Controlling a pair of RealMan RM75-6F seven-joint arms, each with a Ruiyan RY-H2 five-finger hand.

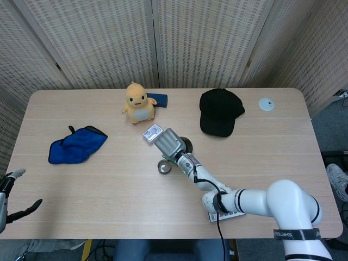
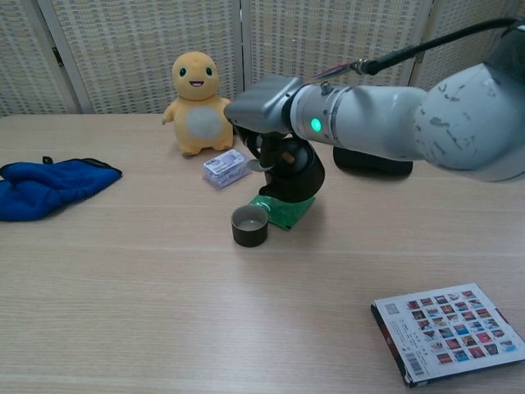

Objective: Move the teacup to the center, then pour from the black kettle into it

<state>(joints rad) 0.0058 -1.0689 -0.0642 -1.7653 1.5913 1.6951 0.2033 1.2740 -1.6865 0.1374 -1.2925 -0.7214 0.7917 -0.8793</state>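
Right hand (image 2: 267,123) holding black kettle (image 2: 292,176), teacup (image 2: 249,225) below

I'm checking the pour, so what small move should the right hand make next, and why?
Probably tip the black kettle further toward the teacup. The right hand holds it lifted, just above and to the cup's right, tilted only partly; no stream shows.

Colours on the pale wood-grain tabletop (image 2: 123,312).
Round black kettle (image 2: 294,174); dark teacup (image 2: 249,226) with grey inside; green flat packet (image 2: 283,210); yellow plush toy (image 2: 196,102) with whitish belly; blue crumpled cloth (image 2: 45,185); black cap (image 1: 218,111); navy small box (image 1: 159,99); white booklet (image 2: 448,331) with grid of multicoloured squares; grey right hand (image 2: 264,111), green light behind.
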